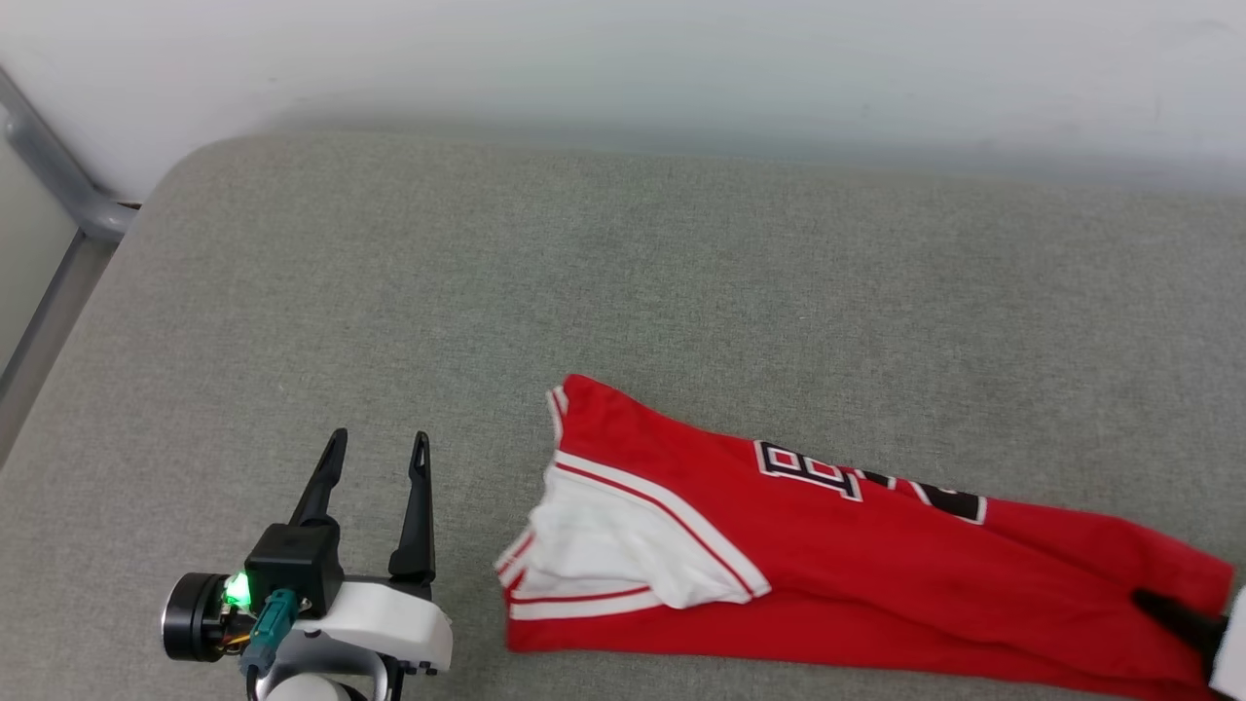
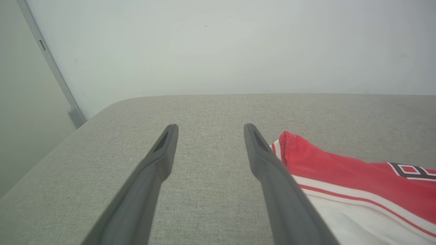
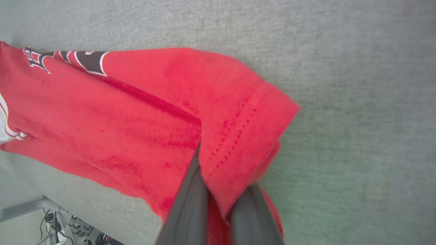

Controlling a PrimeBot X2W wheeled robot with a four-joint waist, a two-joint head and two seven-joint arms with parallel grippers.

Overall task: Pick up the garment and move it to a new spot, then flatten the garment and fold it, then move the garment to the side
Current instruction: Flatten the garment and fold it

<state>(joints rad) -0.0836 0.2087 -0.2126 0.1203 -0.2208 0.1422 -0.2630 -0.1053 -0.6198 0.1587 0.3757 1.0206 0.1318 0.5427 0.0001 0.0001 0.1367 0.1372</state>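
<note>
Here, the red garment (image 1: pixel 827 574) lies stretched across the lower right of a grey fabric surface (image 1: pixel 623 273). The right gripper (image 3: pixel 219 200) clamps its jaws on the hem; the left gripper (image 1: pixel 379 438), lower left, stands with jaws wide apart.

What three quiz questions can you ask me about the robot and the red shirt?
1. True or false: the left gripper is holding the garment.
2. Pick one: where does the right gripper pinch the garment? A the collar, B the stitched red hem, C the black lettering.
3. Short answer: what colour is the sleeve nearest the left gripper?

Key: 1 false, it is open and beside the garment; 2 B; 3 white.
</note>
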